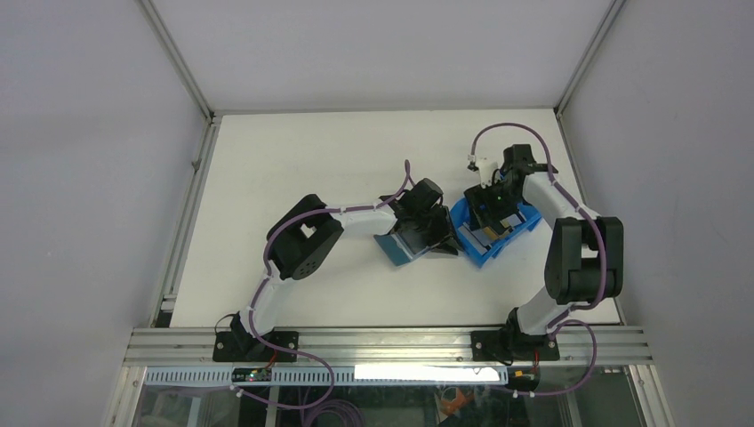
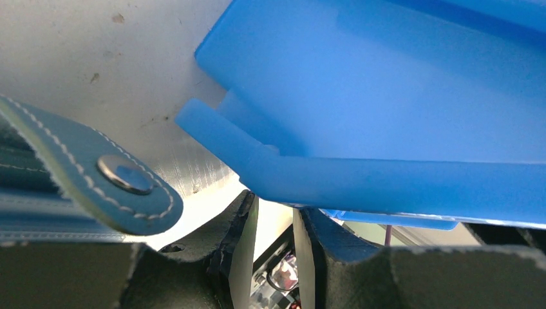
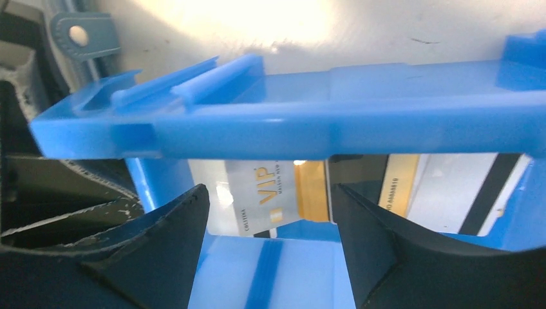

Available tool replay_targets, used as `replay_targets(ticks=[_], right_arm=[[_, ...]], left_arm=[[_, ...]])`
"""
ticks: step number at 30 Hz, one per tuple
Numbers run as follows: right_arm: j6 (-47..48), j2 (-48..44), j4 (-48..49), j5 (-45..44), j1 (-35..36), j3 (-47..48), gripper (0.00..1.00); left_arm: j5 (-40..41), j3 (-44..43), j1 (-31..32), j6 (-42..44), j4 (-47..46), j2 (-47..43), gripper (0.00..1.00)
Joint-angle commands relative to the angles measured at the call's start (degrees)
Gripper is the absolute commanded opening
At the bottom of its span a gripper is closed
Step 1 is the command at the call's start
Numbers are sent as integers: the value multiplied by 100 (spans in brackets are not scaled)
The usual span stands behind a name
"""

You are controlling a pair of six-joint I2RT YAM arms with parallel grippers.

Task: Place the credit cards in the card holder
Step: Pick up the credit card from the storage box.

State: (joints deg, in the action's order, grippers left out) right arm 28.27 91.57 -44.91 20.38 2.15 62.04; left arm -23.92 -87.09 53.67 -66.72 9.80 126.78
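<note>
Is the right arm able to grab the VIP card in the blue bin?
Probably yes. The right gripper is open and down at the blue bin, and the VIP card lies right in its gap. Nothing seems to cover the card.

A white table top (image 1: 293, 160) filled the middle of the overhead view, closed in by plain pale grey walls (image 1: 80, 178) on the left, back and right. Aluminium frame bars (image 1: 176, 55) rose from the two far corners, and a ribbed aluminium rail (image 1: 382, 342) crossed the near edge. Up close, the surface showed small dark specks (image 2: 118, 18) and a bright glare (image 3: 257, 18).
</note>
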Motion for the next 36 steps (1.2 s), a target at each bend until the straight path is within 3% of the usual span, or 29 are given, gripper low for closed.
replay_targets(ticks=[1, 10, 15, 30, 33, 36], right_arm=[[-111, 65, 470, -408, -94, 285, 74], [-273, 494, 870, -1032, -108, 309, 75], [-188, 841, 419, -655, -85, 508, 77], [351, 443, -1098, 1432, -45, 490, 48], [152, 297, -991, 1426, -66, 594, 50], [-124, 132, -511, 818, 3, 548, 59]], left_arm=[[-12, -221, 39, -96, -277, -40, 28], [-66, -274, 50, -100, -297, 2, 28], [-79, -293, 46, -91, -289, 20, 28], [-153, -497, 45, -52, -224, 155, 28], [-143, -447, 39, -39, -242, 130, 28], [-131, -363, 39, -50, -295, 103, 28]])
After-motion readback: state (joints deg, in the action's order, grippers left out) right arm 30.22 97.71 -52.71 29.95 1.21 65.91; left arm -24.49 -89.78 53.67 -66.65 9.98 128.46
